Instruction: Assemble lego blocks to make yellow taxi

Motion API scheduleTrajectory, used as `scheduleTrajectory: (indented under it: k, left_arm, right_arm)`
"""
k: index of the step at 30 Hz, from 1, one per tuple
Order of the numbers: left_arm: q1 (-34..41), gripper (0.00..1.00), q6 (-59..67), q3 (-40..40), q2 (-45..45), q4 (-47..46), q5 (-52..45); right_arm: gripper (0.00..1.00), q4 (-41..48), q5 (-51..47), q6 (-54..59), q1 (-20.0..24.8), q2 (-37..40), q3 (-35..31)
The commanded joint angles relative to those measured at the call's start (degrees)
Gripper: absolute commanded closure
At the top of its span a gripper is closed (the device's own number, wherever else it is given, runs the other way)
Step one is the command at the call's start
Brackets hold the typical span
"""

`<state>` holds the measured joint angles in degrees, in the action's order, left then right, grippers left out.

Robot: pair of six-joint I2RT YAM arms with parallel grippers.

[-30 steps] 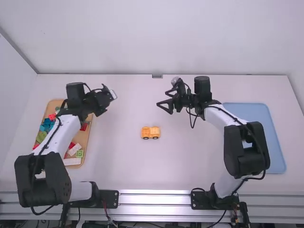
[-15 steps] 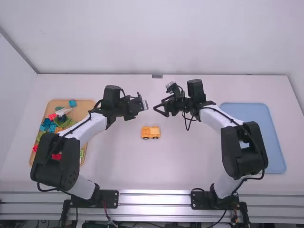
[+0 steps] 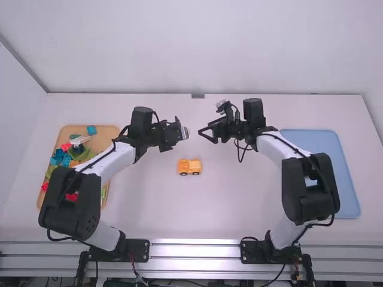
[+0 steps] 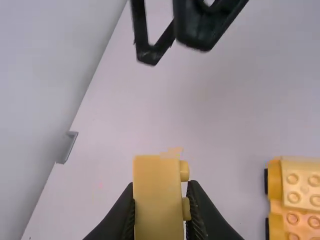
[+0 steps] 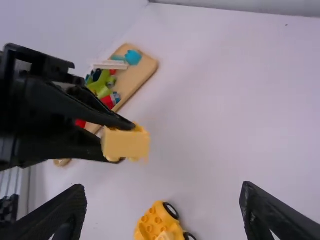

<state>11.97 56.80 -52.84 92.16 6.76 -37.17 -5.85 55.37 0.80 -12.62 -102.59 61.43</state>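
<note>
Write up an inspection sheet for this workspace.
Surface: white tabletop, no spill seen.
Job's things: yellow toy taxi body on the tabletop, black wheels, studs exposed on top; yellow brick held above the tabletop.
Clutter: mixed-colour bricks heaped in the wooden tray.
Grippers: left pincer shut on the yellow brick; right pincer open, holding nothing.
Cables: black cable loops below the right wrist.
Surroundings: blue tray at right; pale walls beyond.
</note>
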Motion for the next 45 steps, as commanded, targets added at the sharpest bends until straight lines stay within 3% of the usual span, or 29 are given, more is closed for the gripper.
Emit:
scheduleTrajectory:
  k: [1,10,17,21,29,31,33,41,45]
  left_arm:
    - [1.3,0.96,0.3,0.7,0.3,-0.1,-2.7]
    - [1.8,0.98,0.1,0.7,0.3,0.3,-3.0]
    - [2.3,0.98,1.7,0.7,0.3,0.6,-2.9]
    - [2.3,0.98,1.7,0.7,0.3,0.8,-3.0]
    - [2.3,0.98,2.1,0.7,0.3,0.5,-5.9]
    - [2.1,0.98,3.5,0.7,0.3,0.1,-7.5]
    - [2.1,0.98,3.5,0.7,0.3,0.2,-7.2]
    - [2.4,0.97,3.5,0.7,0.3,0.5,-6.8]
    - [2.4,0.79,3.5,0.7,0.3,0.6,-6.9]
  right_arm:
    - [0.22,-0.2,3.7,-0.8,-1.1,-0.2,1.2]
    - [0.30,-2.2,5.9,-0.6,-2.6,-2.3,1.2]
    - [0.39,-10.5,9.8,-8.0,-2.4,-7.8,1.3]
    - [0.39,-16.1,14.7,-11.2,-2.4,-9.5,1.3]
    - [0.36,-17.6,14.5,-11.5,-3.0,-9.5,1.6]
    - [0.41,-17.3,14.7,-11.5,-3.7,-9.5,1.7]
    - [0.52,-17.4,14.4,-11.5,-4.1,-9.5,1.7]
    - [0.73,-17.3,15.3,-11.5,-3.5,-9.5,1.7]
    - [0.81,-17.3,15.3,-11.5,-3.9,-9.5,1.7]
